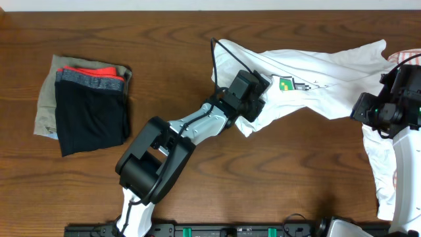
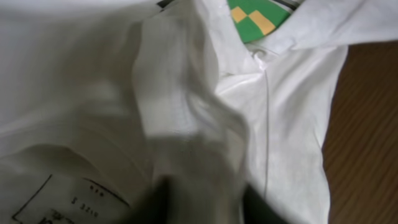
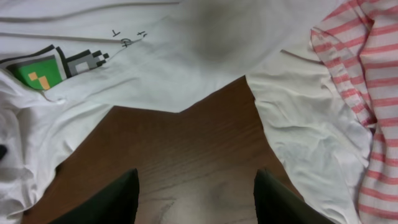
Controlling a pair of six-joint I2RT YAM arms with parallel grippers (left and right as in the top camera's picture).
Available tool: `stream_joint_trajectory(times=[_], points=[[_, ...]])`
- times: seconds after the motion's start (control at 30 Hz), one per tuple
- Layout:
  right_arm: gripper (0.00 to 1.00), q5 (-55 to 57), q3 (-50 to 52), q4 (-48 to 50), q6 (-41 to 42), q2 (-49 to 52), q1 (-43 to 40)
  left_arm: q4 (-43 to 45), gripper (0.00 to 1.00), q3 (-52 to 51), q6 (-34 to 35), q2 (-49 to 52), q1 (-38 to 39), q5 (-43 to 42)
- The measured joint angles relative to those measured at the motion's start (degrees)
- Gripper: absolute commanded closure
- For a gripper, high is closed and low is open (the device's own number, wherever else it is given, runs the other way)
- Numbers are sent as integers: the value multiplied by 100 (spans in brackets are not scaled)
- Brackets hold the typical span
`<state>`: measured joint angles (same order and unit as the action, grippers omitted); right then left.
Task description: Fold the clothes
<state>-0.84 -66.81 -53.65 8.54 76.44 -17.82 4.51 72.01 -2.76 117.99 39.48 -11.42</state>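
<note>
Overhead, the white shirt [image 1: 329, 79] lies spread across the right half of the desk [image 1: 197, 39], its green-and-black chest print [image 1: 285, 83] facing up. The left gripper [image 1: 247, 92] sits on the shirt's left part just beside the print. In the left wrist view its fingers [image 2: 161, 199] stand narrow, closing on a raised fold of the white fabric. The right gripper [image 3: 199, 193] hangs wide over bare wood at the shirt's edge, holding nothing. A striped garment [image 3: 367, 74] lies against the shirt's right side. A folded stack [image 1: 85, 105] rests far left.

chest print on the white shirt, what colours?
Chest print: green with orange squares, black-grey edging. Clearest in right wrist view.
</note>
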Motion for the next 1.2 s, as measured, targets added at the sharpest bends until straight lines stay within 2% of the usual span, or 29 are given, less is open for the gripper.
stream_joint_trajectory(times=[0.2, 0.3, 0.4, 0.6, 0.67, 0.77, 0.8, 0.83, 0.87, 0.93, 0.97, 1.2], points=[[43, 2, 0, -11, 0, 0, 0, -236, 94, 0, -11, -15, 0, 7], [43, 2, 0, -11, 0, 0, 0, -686, 94, -4, -7, -197, -11, 4], [43, 2, 0, -13, 0, 0, 0, -1453, 94, -11, -4, -702, -37, 4], [43, 2, 0, -4, -2, 0, 0, -3303, 94, -13, 162, -2345, -87, 22], [43, 2, 0, 2, 0, 0, 0, -3543, 94, -11, 216, -2776, -85, 24], [43, 2, 0, 7, 0, 0, 0, -3427, 93, 0, 275, -3067, -85, 24], [43, 0, 0, 9, 0, 0, 0, -3335, 70, 0, 280, -3060, -85, 24], [43, 0, 0, 9, 0, 0, 0, -3220, 43, 2, 293, -3010, -85, 24], [43, 2, 0, 7, 0, 0, 0, -3071, 28, 2, 295, -2927, -85, 26], [43, 2, 0, -7, 0, 0, 0, -2719, 15, 2, 297, -2680, -85, 24], [43, 2, 0, -13, 0, 0, 0, -2507, 10, 2, 299, -2520, -85, 24], [43, 2, 2, -11, 0, 0, 0, -872, 6, 2, 319, -1185, -85, 24]])
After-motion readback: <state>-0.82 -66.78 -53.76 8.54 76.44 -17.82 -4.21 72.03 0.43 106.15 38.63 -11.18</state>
